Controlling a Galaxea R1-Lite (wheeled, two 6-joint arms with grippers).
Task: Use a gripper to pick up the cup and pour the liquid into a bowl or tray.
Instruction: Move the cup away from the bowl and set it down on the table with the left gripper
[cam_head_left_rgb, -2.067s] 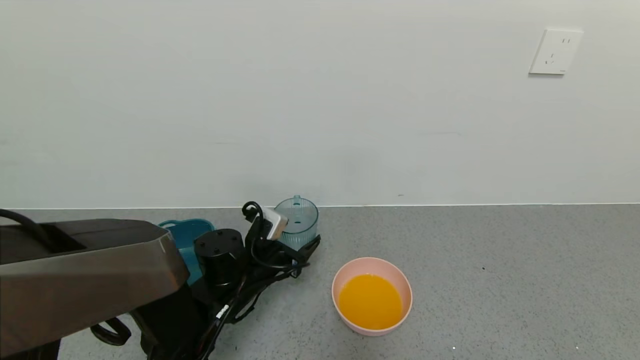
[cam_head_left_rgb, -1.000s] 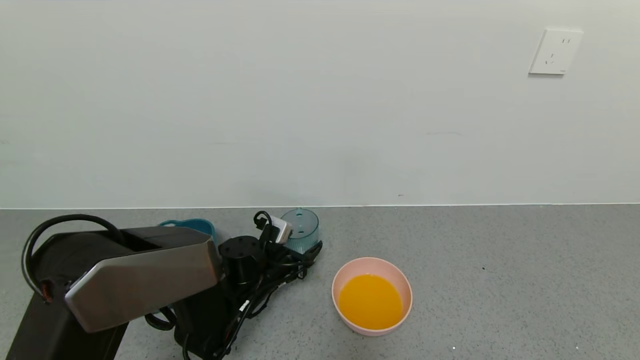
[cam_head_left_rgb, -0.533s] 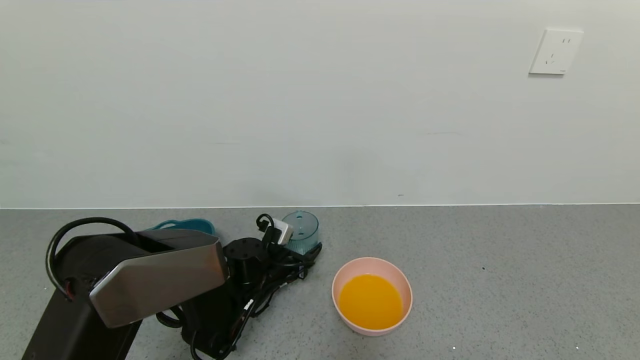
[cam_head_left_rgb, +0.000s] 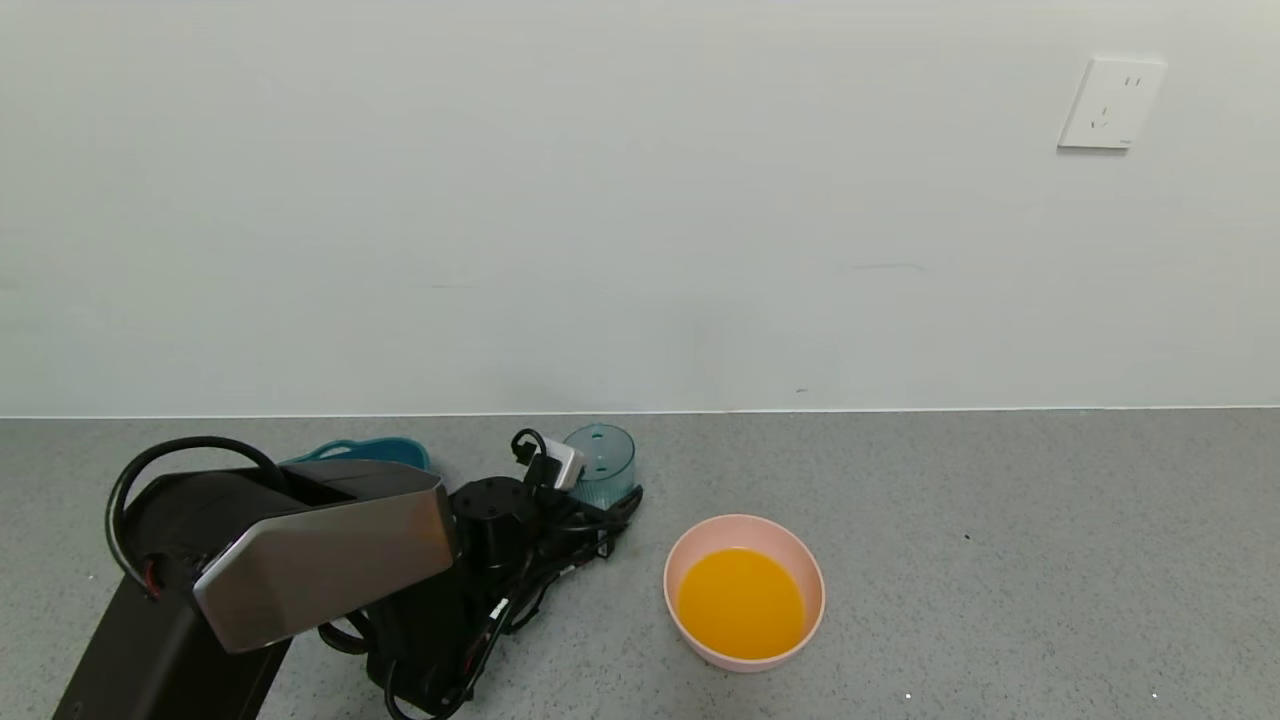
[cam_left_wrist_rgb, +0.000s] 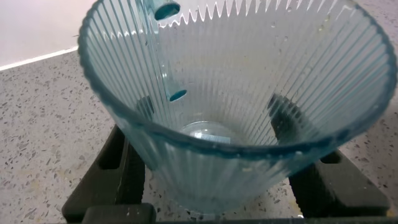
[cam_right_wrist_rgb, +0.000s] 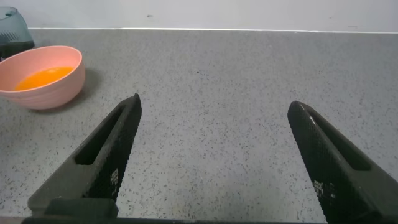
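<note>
A small ribbed cup (cam_head_left_rgb: 603, 462) of clear blue-green plastic stands upright near the back edge of a speckled grey table (cam_head_left_rgb: 1000, 560), clamped in the left pincer (cam_head_left_rgb: 600, 500) of a black robot arm trailing loose cables. The left wrist view looks down into the cup (cam_left_wrist_rgb: 236, 118): fine vertical ribs, a clear round base, no liquid inside, and a black finger (cam_left_wrist_rgb: 124, 168) pressed against each side. Just beside it, nearer the front edge, sits a smooth round pale pink plastic bowl (cam_head_left_rgb: 745, 530) holding opaque orange liquid (cam_head_left_rgb: 740, 603). A dark teal tub (cam_head_left_rgb: 365, 452) shows partly behind the arm. The right wrist view shows the right pincer (cam_right_wrist_rgb: 217, 155) spread wide above bare table, holding nothing, well apart from the bowl (cam_right_wrist_rgb: 53, 84).
</note>
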